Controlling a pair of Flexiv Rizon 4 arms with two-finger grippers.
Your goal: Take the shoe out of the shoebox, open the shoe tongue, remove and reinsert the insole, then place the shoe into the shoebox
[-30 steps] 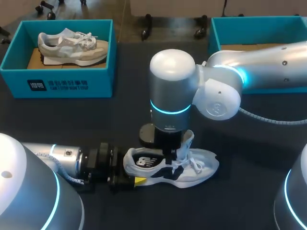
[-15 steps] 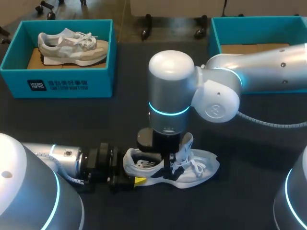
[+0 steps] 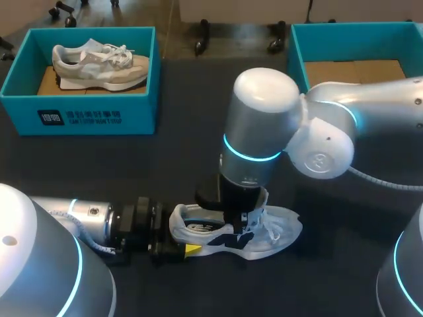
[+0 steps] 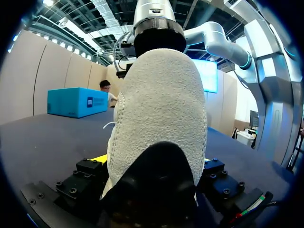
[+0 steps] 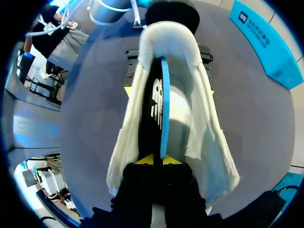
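Observation:
A white shoe [image 3: 281, 231] lies on its sole on the dark table, toe to the right. My left gripper [image 3: 182, 232] holds its heel [image 4: 156, 109] from both sides, fingers wide apart, one yellow fingertip [image 4: 100, 159] showing beside it. My right gripper [image 3: 236, 221] comes down into the shoe's mouth and is shut on the insole [image 5: 156, 107], a black insole with a blue edge, tilted up on its side inside the shoe. In the right wrist view the yellow tips of the right gripper [image 5: 159, 160] pinch that edge. The tongue and laces [image 3: 264, 224] are pushed towards the toe.
An open blue shoebox [image 3: 344, 39] with a bare cardboard floor stands at the back right, partly behind my right arm [image 3: 370, 112]. A second blue box [image 3: 92, 115] at the back left holds another pale shoe [image 3: 99, 63].
My right arm has shifted to the right over the shoe. Its gripper has closed on the insole, which has tipped up from lying flat.

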